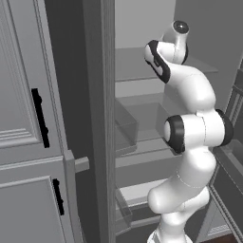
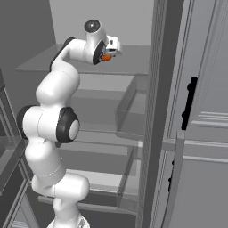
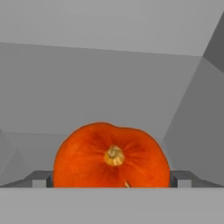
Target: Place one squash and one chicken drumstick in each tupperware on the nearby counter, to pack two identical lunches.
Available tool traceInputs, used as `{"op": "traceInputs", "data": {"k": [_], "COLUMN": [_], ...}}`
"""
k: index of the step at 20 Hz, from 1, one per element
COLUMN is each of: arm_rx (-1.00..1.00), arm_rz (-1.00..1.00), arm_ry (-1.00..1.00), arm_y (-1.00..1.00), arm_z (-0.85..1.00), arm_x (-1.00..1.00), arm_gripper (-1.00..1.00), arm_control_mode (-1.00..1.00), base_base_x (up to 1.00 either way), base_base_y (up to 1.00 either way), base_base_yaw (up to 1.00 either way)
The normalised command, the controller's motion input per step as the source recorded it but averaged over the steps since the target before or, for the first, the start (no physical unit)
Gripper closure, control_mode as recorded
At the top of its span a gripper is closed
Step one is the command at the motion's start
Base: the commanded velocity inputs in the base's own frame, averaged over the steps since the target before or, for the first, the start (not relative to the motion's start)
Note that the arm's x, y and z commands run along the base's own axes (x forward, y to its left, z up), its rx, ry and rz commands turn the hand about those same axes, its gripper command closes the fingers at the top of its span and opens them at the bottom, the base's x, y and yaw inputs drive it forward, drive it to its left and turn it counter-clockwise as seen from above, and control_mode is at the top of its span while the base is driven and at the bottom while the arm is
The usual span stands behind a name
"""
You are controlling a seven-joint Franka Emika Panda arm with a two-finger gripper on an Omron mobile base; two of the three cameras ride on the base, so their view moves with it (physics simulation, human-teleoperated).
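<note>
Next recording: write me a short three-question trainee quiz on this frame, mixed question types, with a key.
1. True or false: the gripper is shut on the round orange squash with a tan stem.
2. Multiple choice: in the hand view, the squash lies (A) between the two fingertips, (B) far left of them, (C) above a plate.
3. Fill in: in the right base view, the hand reaches onto the upper grey ____ of the open fridge.

Key: 1 true, the jaws are closed on it from either side; 2 A; 3 shelf.
</note>
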Motion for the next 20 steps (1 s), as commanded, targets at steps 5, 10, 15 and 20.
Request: {"op": "traceInputs", "data": {"k": [5,10,15,20], "arm_rx": [0.00,0.00,0.01,0.05], "arm_rz": [0.00,0.00,0.00,0.00], "arm_ry": [0.06,0.02,-0.03,-0.06], "arm_y": [0.06,0.01,-0.01,-0.01], "arm_z": [-0.07,0.00,0.00,0.03], "arm_x": [0.00,0.00,-0.42,-1.00], "arm_gripper": [1.00,1.00,1.00,1.00], "arm_control_mode": [-1.00,-1.00,-1.00,-1.00], "base_base_x": [0.00,0.00,0.00,0.00], "base_base_y": [0.00,0.00,0.00,0.00], "base_base_yaw": [0.00,0.00,0.00,0.00]}}
